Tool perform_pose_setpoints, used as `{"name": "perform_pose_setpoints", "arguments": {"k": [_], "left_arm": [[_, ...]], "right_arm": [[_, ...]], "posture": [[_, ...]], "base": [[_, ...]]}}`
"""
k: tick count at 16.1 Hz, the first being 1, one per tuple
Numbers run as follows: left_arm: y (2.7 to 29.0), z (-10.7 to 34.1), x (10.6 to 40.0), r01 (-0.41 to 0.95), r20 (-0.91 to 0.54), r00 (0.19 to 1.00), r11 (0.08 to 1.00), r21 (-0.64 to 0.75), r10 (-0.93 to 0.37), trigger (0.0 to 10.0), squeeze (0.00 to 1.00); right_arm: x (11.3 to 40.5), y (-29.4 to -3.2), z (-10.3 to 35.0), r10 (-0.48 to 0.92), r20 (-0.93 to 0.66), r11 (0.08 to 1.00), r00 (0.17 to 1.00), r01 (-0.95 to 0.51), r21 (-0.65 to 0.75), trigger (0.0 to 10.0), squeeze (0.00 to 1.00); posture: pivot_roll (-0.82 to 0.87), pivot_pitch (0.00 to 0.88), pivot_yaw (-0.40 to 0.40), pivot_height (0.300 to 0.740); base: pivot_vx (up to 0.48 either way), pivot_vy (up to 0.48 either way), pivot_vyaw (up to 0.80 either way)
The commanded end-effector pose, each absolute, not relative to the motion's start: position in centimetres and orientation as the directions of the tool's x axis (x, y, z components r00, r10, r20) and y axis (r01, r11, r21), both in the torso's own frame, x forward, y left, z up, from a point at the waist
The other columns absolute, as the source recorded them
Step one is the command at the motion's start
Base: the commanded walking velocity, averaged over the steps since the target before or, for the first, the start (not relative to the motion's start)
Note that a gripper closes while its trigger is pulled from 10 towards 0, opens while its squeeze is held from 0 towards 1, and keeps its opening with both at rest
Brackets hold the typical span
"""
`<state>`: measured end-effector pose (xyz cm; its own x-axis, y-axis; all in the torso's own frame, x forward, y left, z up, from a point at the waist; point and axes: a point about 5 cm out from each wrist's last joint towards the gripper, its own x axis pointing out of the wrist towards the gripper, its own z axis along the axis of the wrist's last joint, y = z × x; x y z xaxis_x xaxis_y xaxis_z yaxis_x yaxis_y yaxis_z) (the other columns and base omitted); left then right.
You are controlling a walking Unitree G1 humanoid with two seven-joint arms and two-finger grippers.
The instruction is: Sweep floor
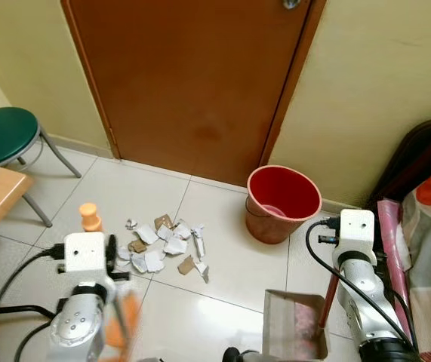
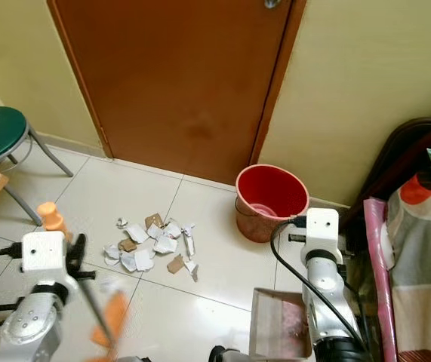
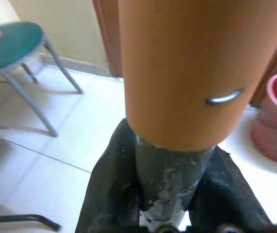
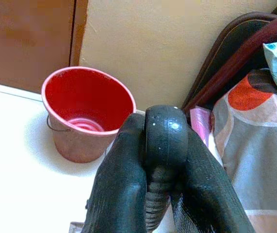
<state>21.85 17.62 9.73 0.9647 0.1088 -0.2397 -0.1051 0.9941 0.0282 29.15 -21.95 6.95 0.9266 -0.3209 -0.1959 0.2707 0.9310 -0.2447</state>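
Left tool (image 3: 165,194): I am gripping the orange broom handle (image 3: 187,73).
Right tool (image 4: 165,160): I am clamping the dustpan (image 1: 294,324) handle.
Paper scraps (image 1: 162,245): lying left of red bucket (image 1: 281,202).

Torn paper scraps (image 1: 164,245) heaped on floor tiles, dustpan (image 1: 294,324) nearby

One red bucket (image 1: 283,202), one dustpan (image 1: 294,324), one green stool (image 1: 4,134).
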Motion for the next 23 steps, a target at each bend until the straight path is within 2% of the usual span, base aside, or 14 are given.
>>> {"name": "perform_pose_setpoints", "arguments": {"k": [1,3,6,7,8,10,14,18,23], "left_arm": [[16.7,9.7,21.6,-0.069,-0.282,0.959,0.993,-0.098,0.039,10.0,0.0],[15.8,9.2,21.4,-0.078,-0.372,0.928,0.974,-0.213,-0.007,10.0,0.0],[16.0,8.7,21.7,-0.018,-0.386,0.922,0.992,-0.122,-0.03,10.0,0.0],[15.9,8.8,22.1,0.02,-0.343,0.937,0.993,-0.114,-0.058,10.0,0.0],[16.1,9.0,22.5,0.052,-0.291,0.955,0.998,-0.023,-0.057,10.0,0.0],[16.9,9.7,23.1,0.022,-0.231,0.973,0.998,0.064,-0.007,10.0,0.0],[17.2,12.6,24.2,0.025,-0.019,1.0,0.998,0.052,-0.024,10.0,0.0],[16.9,13.4,24.9,0.045,0.025,0.999,0.999,0.005,-0.045,10.0,0.0],[18.0,14.0,24.7,0.053,0.072,0.996,0.996,0.075,-0.058,10.0,0.0]], "right_arm": [[28.8,-22.3,6.1,-0.326,-0.242,0.929,0.914,0.262,-0.26,10.0,0.0],[28.6,-22.2,5.7,-0.317,-0.262,0.932,0.911,0.249,-0.262,10.0,0.0],[28.8,-22.0,5.7,-0.309,-0.266,0.935,0.913,0.242,-0.258,10.0,0.0],[28.9,-21.9,5.8,-0.305,-0.265,0.938,0.915,0.24,-0.251,10.0,0.0],[29.0,-21.8,5.8,-0.302,-0.264,0.939,0.916,0.239,-0.246,10.0,0.0],[28.9,-21.7,5.8,-0.297,-0.264,0.941,0.918,0.235,-0.242,10.0,0.0],[29.2,-21.5,6.0,-0.287,-0.254,0.943,0.923,0.227,-0.242,10.0,0.0],[29.8,-20.3,6.5,-0.245,-0.236,0.954,0.94,0.19,-0.233,10.0,0.0],[29.7,-19.9,6.1,-0.209,-0.26,0.966,0.943,0.159,-0.203,10.0,0.0]], "posture": [[0.09,0.165,-0.055,0.74],[0.09,0.162,-0.056,0.74],[0.09,0.158,-0.057,0.74],[0.09,0.158,-0.057,0.74],[0.09,0.158,-0.057,0.74],[0.08,0.159,-0.058,0.74],[0.07,0.17,-0.058,0.74],[0.07,0.173,-0.052,0.74],[0.07,0.172,-0.053,0.74]], "base": [[0.0,0.0,0.0],[0.0,0.0,0.0],[0.0,0.0,0.0],[0.0,0.0,0.0],[0.0,0.0,0.0],[0.0,0.0,0.0],[0.0,0.0,0.0],[0.0,0.0,0.0],[0.0,0.0,0.0]]}}
